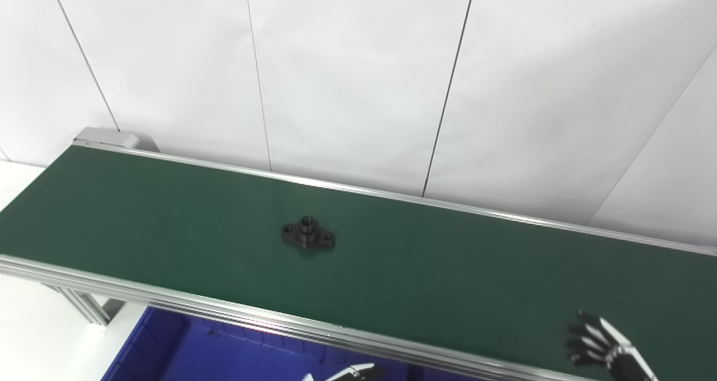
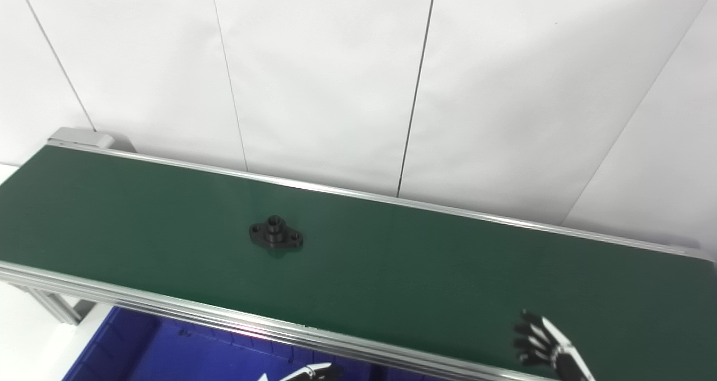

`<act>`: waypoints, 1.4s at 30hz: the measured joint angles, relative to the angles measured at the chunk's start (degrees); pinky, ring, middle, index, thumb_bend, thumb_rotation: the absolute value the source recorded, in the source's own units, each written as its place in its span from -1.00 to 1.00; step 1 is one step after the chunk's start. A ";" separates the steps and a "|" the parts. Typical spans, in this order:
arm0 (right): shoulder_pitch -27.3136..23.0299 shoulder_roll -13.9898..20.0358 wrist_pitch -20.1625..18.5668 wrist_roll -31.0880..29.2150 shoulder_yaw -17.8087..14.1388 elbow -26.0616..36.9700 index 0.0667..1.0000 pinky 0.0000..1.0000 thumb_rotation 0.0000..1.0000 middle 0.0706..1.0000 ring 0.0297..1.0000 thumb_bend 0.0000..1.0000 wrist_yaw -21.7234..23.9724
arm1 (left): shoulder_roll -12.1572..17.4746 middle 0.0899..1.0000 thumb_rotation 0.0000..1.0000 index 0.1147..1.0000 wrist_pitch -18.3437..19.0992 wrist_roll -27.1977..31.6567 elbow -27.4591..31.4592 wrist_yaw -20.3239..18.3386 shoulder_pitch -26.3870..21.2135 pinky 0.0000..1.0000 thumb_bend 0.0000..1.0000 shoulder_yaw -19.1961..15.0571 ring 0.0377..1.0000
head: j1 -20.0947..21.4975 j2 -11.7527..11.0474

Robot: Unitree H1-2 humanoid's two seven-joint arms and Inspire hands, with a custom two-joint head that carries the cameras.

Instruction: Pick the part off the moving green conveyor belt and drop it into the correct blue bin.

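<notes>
Matt green belt (image 1: 448, 269), brushed aluminium rails (image 1: 224, 308), matt black part (image 1: 307, 236), glossy blue plastic bin (image 1: 168, 353)

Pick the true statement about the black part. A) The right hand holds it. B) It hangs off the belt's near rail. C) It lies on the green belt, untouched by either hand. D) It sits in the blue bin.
C: the black part lies flat mid-belt, far from the right hand.
</notes>
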State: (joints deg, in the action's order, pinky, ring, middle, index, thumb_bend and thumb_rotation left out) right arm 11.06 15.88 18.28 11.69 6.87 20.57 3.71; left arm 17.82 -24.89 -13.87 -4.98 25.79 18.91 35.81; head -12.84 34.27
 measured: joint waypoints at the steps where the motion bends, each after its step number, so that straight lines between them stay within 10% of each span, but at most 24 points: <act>1: -0.46 -0.35 -1.04 0.20 -0.06 0.54 0.68 0.14 -0.22 0.52 0.35 0.64 0.38 | -0.01 0.65 -0.66 0.63 -0.03 0.00 0.44 0.01 0.33 0.39 0.76 -0.06 0.57 | 0.70 0.09; 29: -15.89 -7.60 -13.56 11.42 3.43 -2.19 0.60 0.19 -0.60 0.48 0.36 0.62 6.35 | 0.24 0.72 -0.55 0.71 -0.04 3.64 1.55 -2.79 1.21 0.50 0.63 -3.01 0.64 | 10.11 3.08; 42: -21.53 -11.70 -19.11 18.85 6.25 -5.77 0.61 0.21 -0.45 0.47 0.36 0.62 6.68 | 0.75 0.75 -0.47 0.74 -0.04 6.59 1.55 -6.70 2.07 0.54 0.56 -6.56 0.68 | 17.93 4.05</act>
State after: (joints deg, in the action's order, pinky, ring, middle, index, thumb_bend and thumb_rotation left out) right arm -10.47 4.18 -0.83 30.53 13.12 14.80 10.39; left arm 18.56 -24.92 -7.28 -3.43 19.09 20.98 29.25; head 5.09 38.32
